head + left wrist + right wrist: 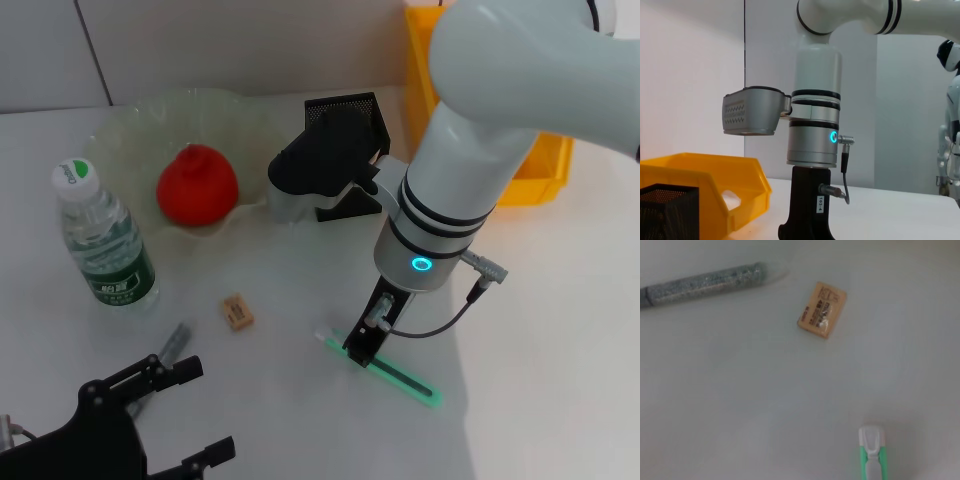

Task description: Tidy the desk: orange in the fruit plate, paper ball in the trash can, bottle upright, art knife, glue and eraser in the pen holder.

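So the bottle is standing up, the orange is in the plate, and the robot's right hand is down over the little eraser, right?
Almost. The bottle stands upright and the orange sits in the fruit plate, but the head view shows the right gripper down over the green art knife. The eraser lies apart on the table.

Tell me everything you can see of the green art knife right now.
The art knife is a slim, flat stick, bright green along its edges with a dark strip down the middle, plastic by its look. The end seen in the right wrist view is white. It lies flat on the white table, slanting, in front of the pen holder and apart from the eraser. The right gripper stands over its white end; whether it touches or grips the knife cannot be told.
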